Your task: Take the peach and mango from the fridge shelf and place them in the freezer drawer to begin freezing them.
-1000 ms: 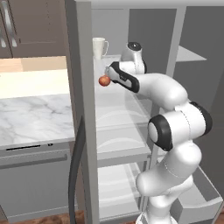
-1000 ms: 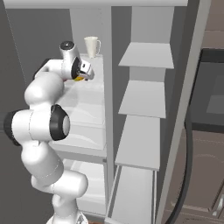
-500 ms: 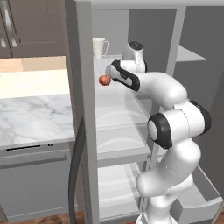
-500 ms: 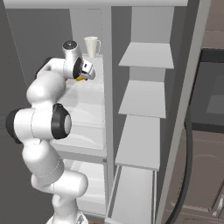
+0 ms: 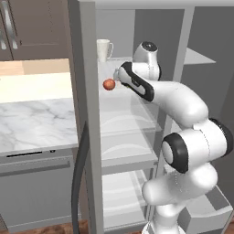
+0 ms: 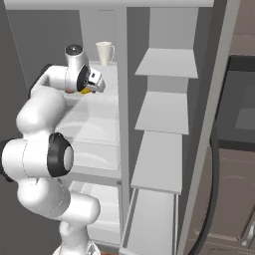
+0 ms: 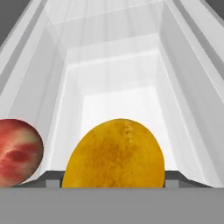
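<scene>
Mango (image 7: 114, 153) sitting dead ahead of the pincer (image 5: 117, 78), peach (image 7: 17, 151) just beside. Drawing back since a moment ago, so probably no longer lining up; cannot tell whether gripping.

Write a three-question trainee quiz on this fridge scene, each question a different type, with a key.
1. Fill in: in the hand view, the peach shows to the ___ of the mango.
2. Which fruit sits in the middle of the hand view, closest to the camera? A) peach B) mango C) neither
3. True or false: the white mug lies tipped on its side.
Key: 1 left; 2 B; 3 false, it stands upright.
</scene>
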